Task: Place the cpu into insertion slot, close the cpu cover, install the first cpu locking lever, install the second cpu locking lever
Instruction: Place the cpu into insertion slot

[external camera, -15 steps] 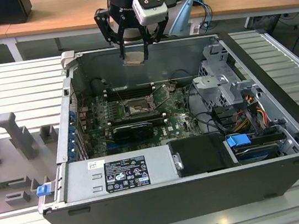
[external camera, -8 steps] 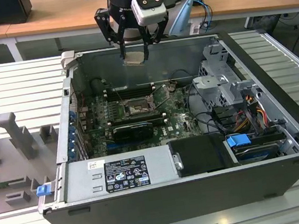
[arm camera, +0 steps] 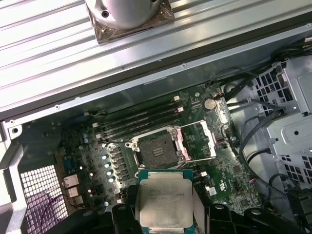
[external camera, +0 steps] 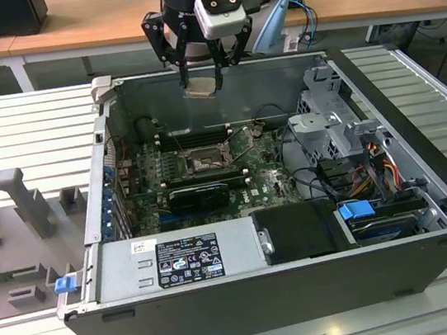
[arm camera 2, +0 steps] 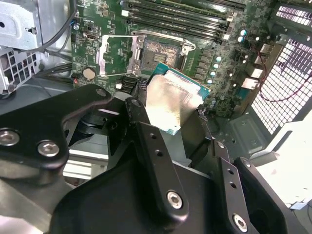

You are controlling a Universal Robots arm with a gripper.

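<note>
Hand (external camera: 199, 79) clamped on cpu (arm camera: 163, 204), held clear above the bare insertion slot (arm camera: 157, 152), with cpu cover (arm camera: 191, 125) swung open alongside.

Exterior view: we see the wrist (external camera: 184, 2) at twelve o'clock, directed down toward six o'clock, with the gripper (external camera: 200, 81) hanging beneath it. Its black linkages (external camera: 158, 43) splay outward, then converge at the tips. In both wrist views we find the fingers (arm camera 2: 146, 141) (arm camera: 122, 214) clamped on opposite edges of the cpu (arm camera 2: 173, 105) (arm camera: 165, 204), which is carried flat in the air.
</note>
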